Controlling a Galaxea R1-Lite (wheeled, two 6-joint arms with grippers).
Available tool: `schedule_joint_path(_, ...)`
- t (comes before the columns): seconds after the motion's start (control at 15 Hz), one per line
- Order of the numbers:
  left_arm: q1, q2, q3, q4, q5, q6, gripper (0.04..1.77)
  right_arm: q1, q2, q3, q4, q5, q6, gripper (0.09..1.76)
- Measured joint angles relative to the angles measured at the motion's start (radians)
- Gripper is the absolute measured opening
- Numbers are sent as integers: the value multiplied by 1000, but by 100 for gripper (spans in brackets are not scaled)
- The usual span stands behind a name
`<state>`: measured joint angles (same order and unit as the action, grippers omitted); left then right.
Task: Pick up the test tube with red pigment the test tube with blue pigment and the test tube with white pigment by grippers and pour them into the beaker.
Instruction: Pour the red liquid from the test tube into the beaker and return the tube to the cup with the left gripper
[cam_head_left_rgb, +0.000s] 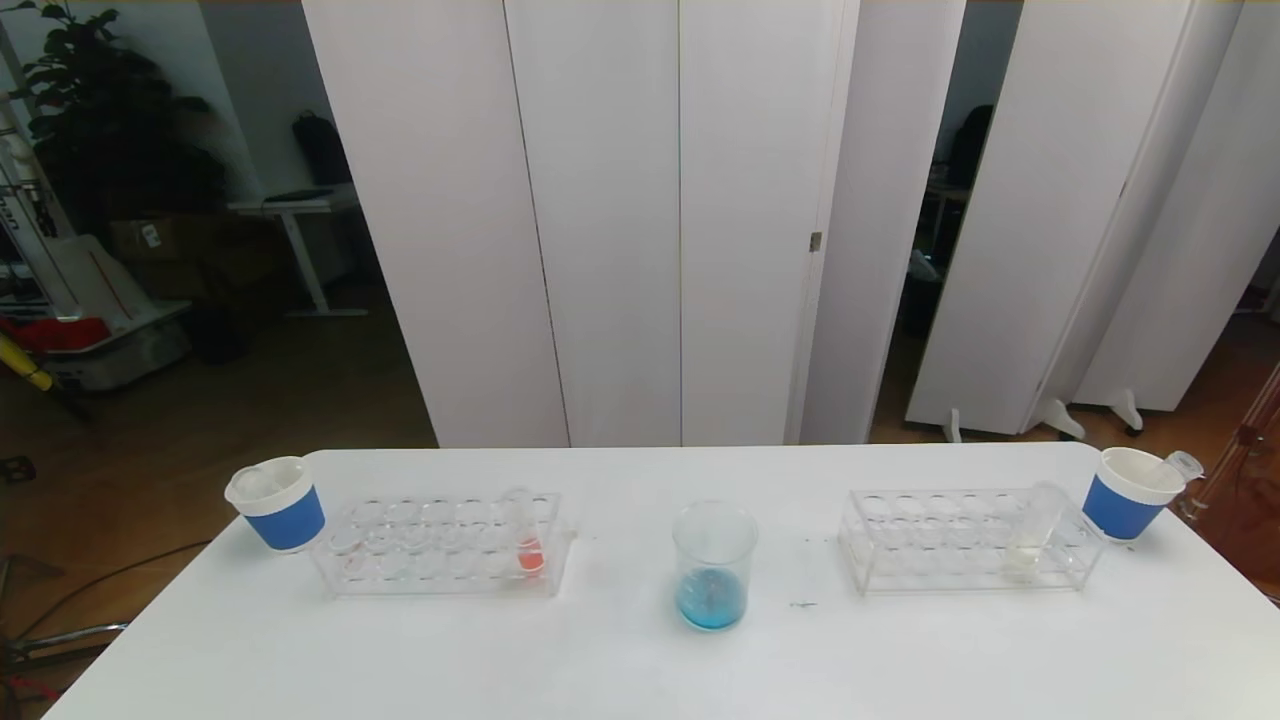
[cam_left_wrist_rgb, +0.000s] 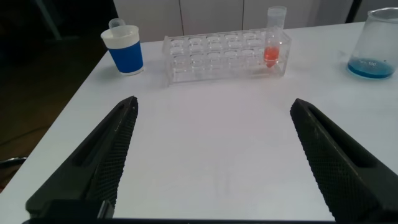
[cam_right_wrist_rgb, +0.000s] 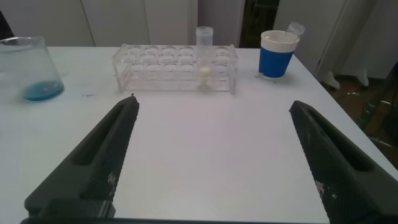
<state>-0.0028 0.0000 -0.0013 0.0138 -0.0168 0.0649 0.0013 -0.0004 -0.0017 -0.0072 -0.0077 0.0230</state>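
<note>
I see a white table (cam_head_left_rgb: 620, 660) from the head camera, with neither of my arms in that view. Near the middle of the table stands the clear beaker (cam_head_left_rgb: 713, 565), upright, with a shallow pool of blue liquid at its bottom. Toward the left edge lies a clear plastic rack (cam_head_left_rgb: 445, 545); one tube with orange-red liquid (cam_head_left_rgb: 526, 545) stands upright in a hole at the rack's end nearest the beaker. Just beyond the rack, at the far left corner, sits a blue paper cup (cam_head_left_rgb: 278, 503) with a white rim, and something clear rests inside it, though I cannot tell what. Toward the right edge lies a second clear rack (cam_head_left_rgb: 965, 540), and the tube with whitish liquid (cam_head_left_rgb: 1035, 530) stands in it near the end farthest from the beaker. At the far right corner sits another blue cup (cam_head_left_rgb: 1132, 492), with a clear tube (cam_head_left_rgb: 1180, 466) leaning out over its rim. My left claw (cam_left_wrist_rgb: 211, 158) hovers over bare table on the near side of the left rack, its two black fingers (cam_left_wrist_rgb: 106, 155) spread wide and holding nothing. My right claw (cam_right_wrist_rgb: 211, 158) hovers likewise on the near side of the right rack, fingers (cam_right_wrist_rgb: 323, 155) spread wide, also holding nothing.
</note>
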Motion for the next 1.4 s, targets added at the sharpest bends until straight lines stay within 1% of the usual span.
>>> schedule_joint_path(0.4, 0, 0, 1, -7, 11, -20, 175, 0, 0, 0, 0, 0, 0, 174)
schedule_joint_path(0.53, 0, 0, 1, -69, 14, -25, 175, 0, 0, 0, 0, 0, 0, 174)
schedule_joint_path(0.6, 0, 0, -1, -102, 25, -25, 175, 0, 0, 0, 0, 0, 0, 174)
schedule_joint_path(0.67, 0, 0, -8, -110, 34, -26, 175, 0, 0, 0, 0, 0, 0, 174)
schedule_joint_path(0.8, 0, 0, -54, -98, 33, -26, 175, 0, 0, 0, 0, 0, 0, 174)
schedule_joint_path(1.07, 0, 5, -234, 66, 19, -26, 175, 0, 0, 0, 0, 0, 0, 174)
schedule_joint_path(1.27, 0, 43, -326, 85, 13, -26, 175, 0, 0, 0, 0, 0, 0, 174)
schedule_joint_path(1.4, 0, 94, -385, 86, 13, -27, 175, 0, 0, 0, 0, 0, 0, 174)
